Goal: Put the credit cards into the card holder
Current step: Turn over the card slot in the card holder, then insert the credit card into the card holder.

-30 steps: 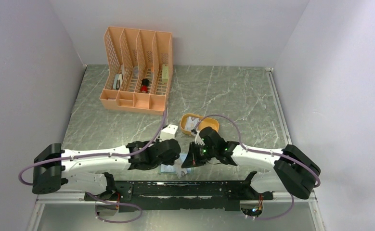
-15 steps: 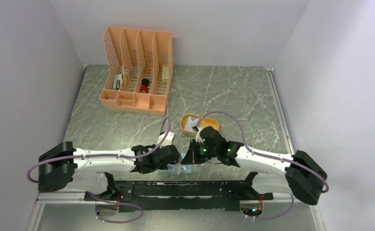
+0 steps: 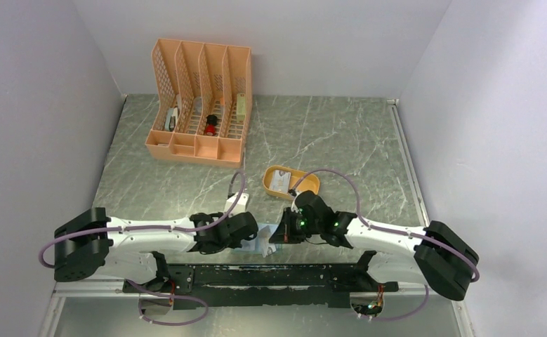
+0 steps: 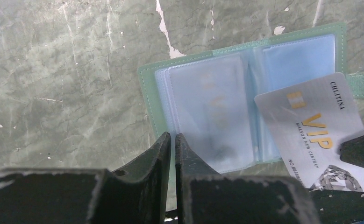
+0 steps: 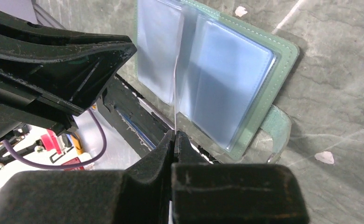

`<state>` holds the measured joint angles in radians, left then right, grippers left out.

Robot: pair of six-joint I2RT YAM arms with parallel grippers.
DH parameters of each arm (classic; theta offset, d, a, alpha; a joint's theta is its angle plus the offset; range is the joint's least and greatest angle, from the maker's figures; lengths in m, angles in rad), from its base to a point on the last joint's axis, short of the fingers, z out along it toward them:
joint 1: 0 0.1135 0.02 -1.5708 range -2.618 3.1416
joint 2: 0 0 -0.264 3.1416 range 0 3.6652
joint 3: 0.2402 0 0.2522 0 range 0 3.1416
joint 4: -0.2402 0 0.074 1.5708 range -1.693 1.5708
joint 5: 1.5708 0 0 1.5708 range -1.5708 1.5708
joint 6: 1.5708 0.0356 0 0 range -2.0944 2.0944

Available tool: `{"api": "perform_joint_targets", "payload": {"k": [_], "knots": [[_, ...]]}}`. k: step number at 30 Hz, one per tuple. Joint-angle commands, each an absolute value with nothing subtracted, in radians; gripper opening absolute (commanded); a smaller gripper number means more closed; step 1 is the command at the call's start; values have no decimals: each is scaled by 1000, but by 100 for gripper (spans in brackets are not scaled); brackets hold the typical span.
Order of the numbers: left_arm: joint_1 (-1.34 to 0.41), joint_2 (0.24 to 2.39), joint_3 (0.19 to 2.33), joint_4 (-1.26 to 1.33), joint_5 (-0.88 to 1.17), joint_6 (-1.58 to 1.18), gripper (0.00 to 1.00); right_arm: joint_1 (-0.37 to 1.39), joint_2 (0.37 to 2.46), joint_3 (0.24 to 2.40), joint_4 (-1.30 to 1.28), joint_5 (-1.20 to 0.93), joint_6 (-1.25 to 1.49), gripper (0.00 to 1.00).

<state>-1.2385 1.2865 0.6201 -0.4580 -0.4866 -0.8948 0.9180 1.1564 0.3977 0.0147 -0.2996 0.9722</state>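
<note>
The sage-green card holder point(image 4: 208, 102) lies open near the table's front edge, its clear sleeves facing up; it also shows in the right wrist view point(image 5: 226, 84). My left gripper point(image 4: 173, 136) is shut, with its tips at the holder's near-left corner. My right gripper point(image 5: 174, 133) is shut on a pale grey VIP credit card point(image 4: 310, 126). It holds the card edge-on point(image 5: 175, 93) over the holder's middle fold. In the top view both grippers, left point(image 3: 255, 242) and right point(image 3: 276, 237), meet over the holder and hide most of it. Another card point(image 3: 279, 182) lies in the yellow tray.
The mustard-yellow oval tray point(image 3: 305, 184) sits just beyond the right gripper. A peach lattice desk organizer point(image 3: 200, 102) with small items stands at the back left. The black mounting rail point(image 3: 270, 274) runs along the near edge, right below the holder.
The left gripper has drawn nearer to the front edge and lower over the holder. The right gripper still holds the card.
</note>
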Motion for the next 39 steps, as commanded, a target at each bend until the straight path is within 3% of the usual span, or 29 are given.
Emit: {"api": "perform_joint_targets", "payload": {"k": [1, 13, 28, 39], "knots": [[-1233, 1262, 614, -478, -498, -926, 14, 916, 1180, 395, 91, -311, 987, 0], [-1232, 1163, 565, -554, -560, -999, 17, 916, 1220, 391, 124, -327, 987, 0], [-1229, 1165, 495, -543, -543, -1046, 17, 911, 1140, 375, 70, -264, 996, 0], [-1228, 1180, 502, -526, -533, -1040, 16, 910, 1197, 369, 114, -298, 1005, 0]]}}
